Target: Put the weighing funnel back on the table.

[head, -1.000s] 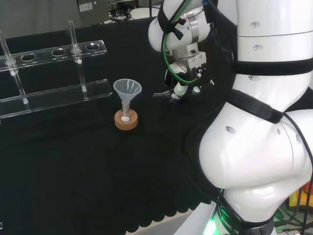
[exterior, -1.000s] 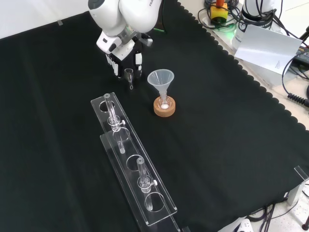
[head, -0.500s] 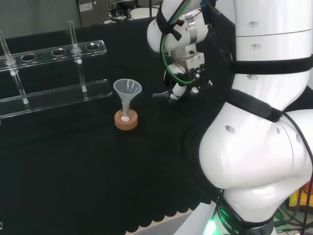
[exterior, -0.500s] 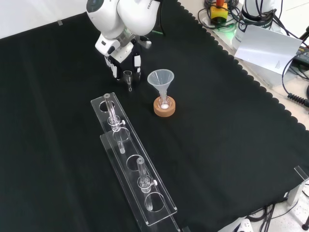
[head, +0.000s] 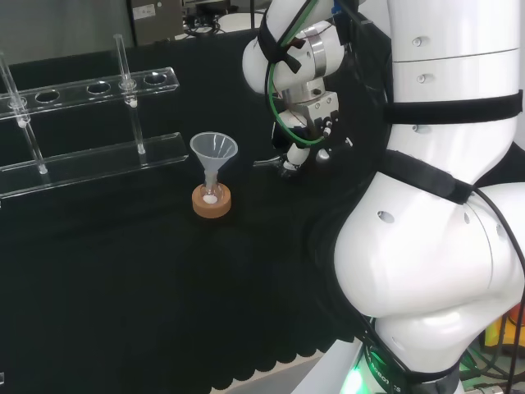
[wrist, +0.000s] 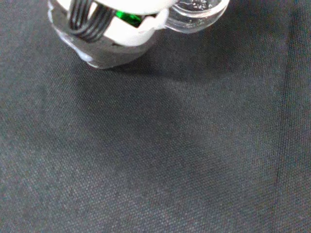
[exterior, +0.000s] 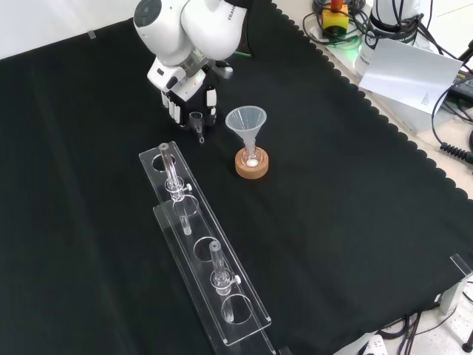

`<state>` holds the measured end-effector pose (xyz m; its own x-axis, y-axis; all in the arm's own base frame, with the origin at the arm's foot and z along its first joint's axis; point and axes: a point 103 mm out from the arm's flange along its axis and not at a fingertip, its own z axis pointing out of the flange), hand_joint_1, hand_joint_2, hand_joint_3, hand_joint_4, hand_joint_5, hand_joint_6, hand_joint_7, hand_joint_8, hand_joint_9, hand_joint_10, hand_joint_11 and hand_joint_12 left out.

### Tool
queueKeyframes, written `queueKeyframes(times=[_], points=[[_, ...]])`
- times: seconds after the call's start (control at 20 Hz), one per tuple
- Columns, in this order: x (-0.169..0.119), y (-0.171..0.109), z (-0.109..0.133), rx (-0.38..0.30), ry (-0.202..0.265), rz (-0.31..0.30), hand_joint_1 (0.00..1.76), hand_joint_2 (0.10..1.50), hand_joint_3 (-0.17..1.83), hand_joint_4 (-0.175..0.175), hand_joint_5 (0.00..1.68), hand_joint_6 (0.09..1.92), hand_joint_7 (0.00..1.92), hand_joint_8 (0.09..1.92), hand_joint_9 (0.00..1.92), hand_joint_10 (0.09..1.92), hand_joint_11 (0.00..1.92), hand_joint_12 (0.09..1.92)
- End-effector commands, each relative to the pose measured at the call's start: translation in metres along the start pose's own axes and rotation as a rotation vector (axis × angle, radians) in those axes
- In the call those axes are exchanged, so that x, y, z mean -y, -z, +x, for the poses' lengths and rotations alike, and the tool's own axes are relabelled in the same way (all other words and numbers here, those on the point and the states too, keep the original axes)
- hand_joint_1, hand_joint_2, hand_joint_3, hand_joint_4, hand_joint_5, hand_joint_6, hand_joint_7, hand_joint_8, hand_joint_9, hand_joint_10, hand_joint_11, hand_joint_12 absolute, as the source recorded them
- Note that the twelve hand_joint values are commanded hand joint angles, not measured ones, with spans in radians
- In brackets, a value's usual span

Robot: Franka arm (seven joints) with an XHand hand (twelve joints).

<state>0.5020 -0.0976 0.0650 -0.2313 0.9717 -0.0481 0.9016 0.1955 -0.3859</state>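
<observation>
Hand (exterior: 186,100): at the end of the white arm (exterior: 194,26), fingers pointing down at the desk (exterior: 355,222), low over the black cloth. In the front view it sits toward the desk's far edge, well away from the scalloped right edge.

Weighing funnel (exterior: 196,120): pinched between the fingertips, the fingers closed in on either side of it. Small clear piece, mouth up, short stem angled down toward the rack. The wrist view has its clear rim beside a white part of the hand, with the cloth close below. Cannot tell whether the stem touches the cloth.

Funnel (exterior: 246,120): upright, mouth up, stem in a small flask (exterior: 252,156) on a cork ring (exterior: 252,168). Near the hand in the front view, on its right, not touching it. A little white material shows at the bottom of the flask.

Clear test tube rack (exterior: 203,255): two-tiered, runs from just below the hand toward the desk's near edge. Two test tubes (exterior: 171,174) stand in it, one near each end.
</observation>
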Motion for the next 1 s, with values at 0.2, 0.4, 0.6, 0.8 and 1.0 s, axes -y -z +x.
queueKeyframes(times=[0.2,0.4,0.6,0.8,1.0], points=[[0.005,0.002,0.000,0.025,-0.019,0.012,0.99,0.97,0.08,-0.015,0.71,0.77,0.64,0.70,1.10,0.09,0.72,1.07],[0.008,0.003,0.000,0.036,-0.030,0.017,0.95,0.82,0.36,-0.016,0.61,0.73,0.55,0.68,0.99,0.09,0.59,1.16],[0.009,0.002,0.002,0.048,-0.037,0.035,0.94,0.70,0.59,-0.018,0.54,0.70,0.51,0.68,0.94,0.09,0.52,1.20],[0.013,0.009,0.000,0.052,-0.051,0.008,0.92,0.68,0.62,-0.028,0.44,0.62,0.44,0.67,0.88,0.09,0.45,1.23],[0.022,0.027,-0.003,0.036,-0.068,-0.027,0.90,0.66,0.62,-0.039,0.36,0.41,0.34,0.67,0.79,0.09,0.34,1.29]])
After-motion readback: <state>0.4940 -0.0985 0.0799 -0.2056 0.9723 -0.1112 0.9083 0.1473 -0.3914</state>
